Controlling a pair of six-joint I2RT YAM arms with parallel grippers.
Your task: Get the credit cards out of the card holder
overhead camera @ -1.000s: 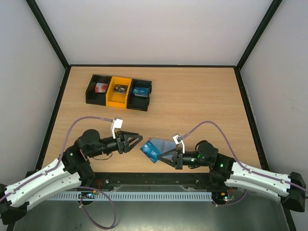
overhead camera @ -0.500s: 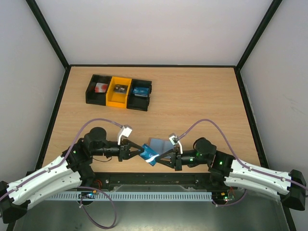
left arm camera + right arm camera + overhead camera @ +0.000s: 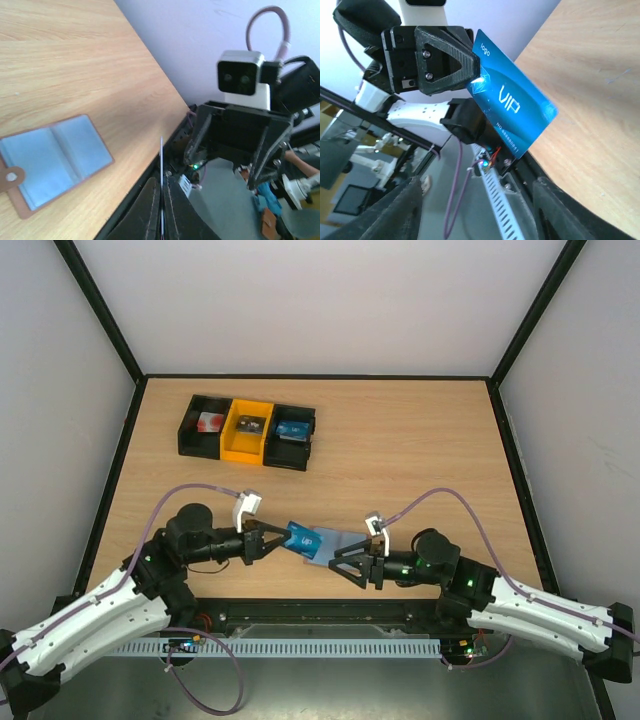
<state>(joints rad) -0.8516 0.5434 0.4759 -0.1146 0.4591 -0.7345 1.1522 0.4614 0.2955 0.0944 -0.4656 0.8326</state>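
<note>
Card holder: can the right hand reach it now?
Probably yes. The right hand is open and empty, and the holder lies open on the table well below it, nothing between them.

Blue card in left end effector

Toward the far left of the light wooden table stands a row of three bins, black, yellow, black, holding a red-and-white thing, a dark thing and a blue thing.
</note>
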